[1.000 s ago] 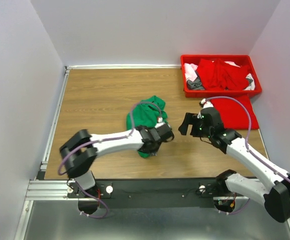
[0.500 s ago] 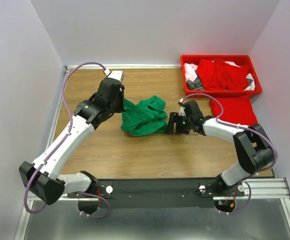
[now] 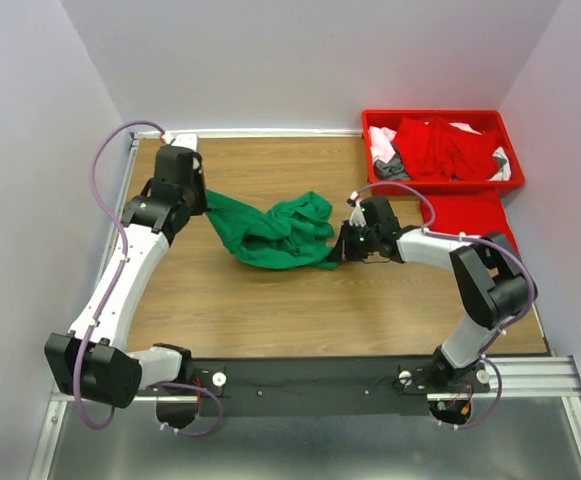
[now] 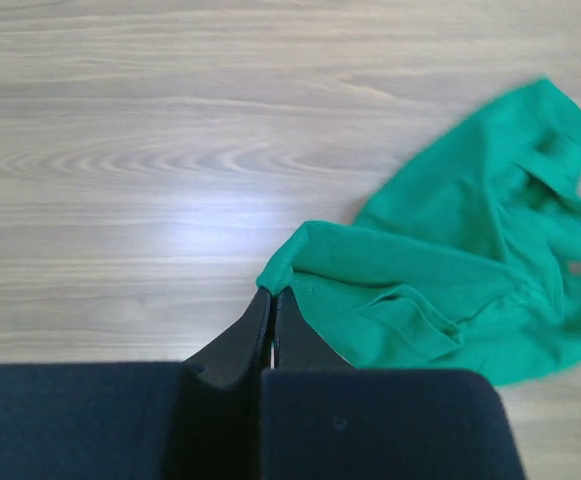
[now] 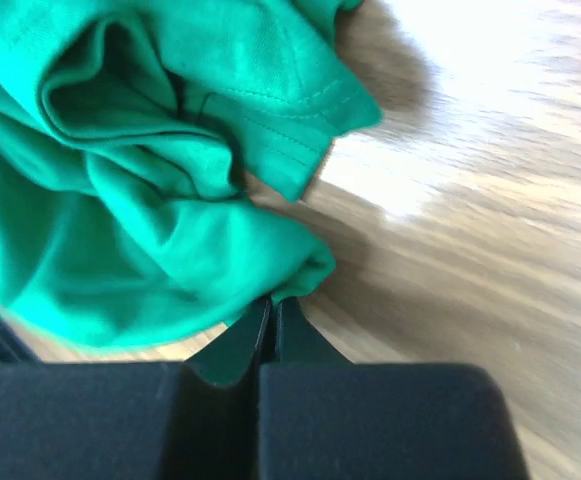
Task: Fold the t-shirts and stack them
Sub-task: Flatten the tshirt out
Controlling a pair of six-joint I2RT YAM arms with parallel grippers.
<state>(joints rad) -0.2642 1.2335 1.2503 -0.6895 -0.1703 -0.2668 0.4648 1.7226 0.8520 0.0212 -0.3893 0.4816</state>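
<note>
The left gripper (image 3: 198, 196) and right gripper (image 3: 341, 246) each pinch an edge of the crumpled bright green cotton t-shirt (image 3: 270, 232), not yet folded, while other garments (image 3: 450, 146) wait in the red plastic bin (image 3: 440, 186).

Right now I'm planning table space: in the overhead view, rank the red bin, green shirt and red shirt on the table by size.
Largest: red bin.
Then green shirt, then red shirt.

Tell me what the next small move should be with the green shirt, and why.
Probably draw the two hands apart to stretch the cloth flat. The left hand is shut on one edge of the green t-shirt, the right hand looks pinched on the opposite edge, and the middle lies bunched in folds between them.
</note>
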